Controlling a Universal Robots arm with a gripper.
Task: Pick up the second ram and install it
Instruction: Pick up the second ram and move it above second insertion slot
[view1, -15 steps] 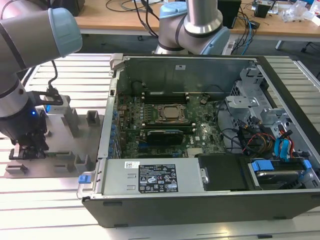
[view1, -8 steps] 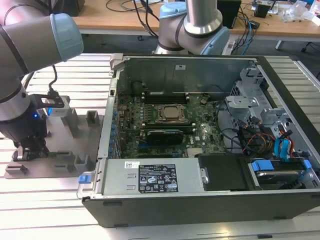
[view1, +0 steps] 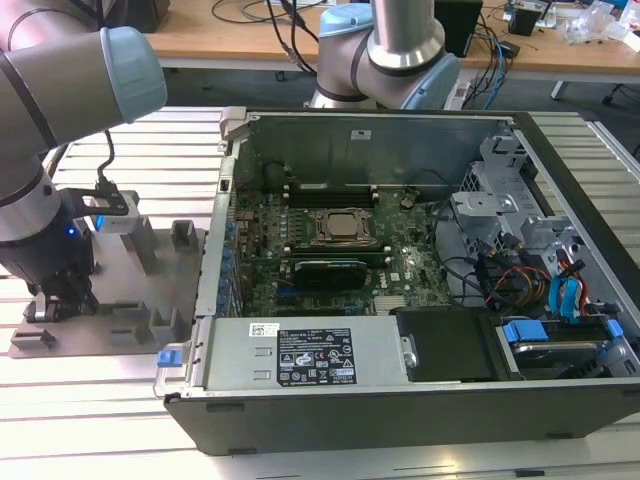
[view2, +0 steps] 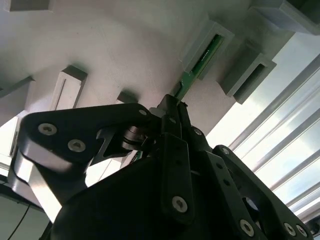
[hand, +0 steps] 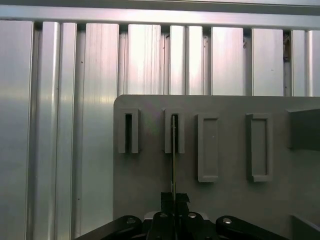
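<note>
We see the end effector (view2: 172, 104) pinching one end of the green ram stick (view2: 200, 62). Its other end sits in a gray holder's (view2: 125, 50) slot.

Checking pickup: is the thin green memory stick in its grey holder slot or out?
In: the thin green second ram reaches into a slot of the grey holder, with the black gripper shut on it.
</note>
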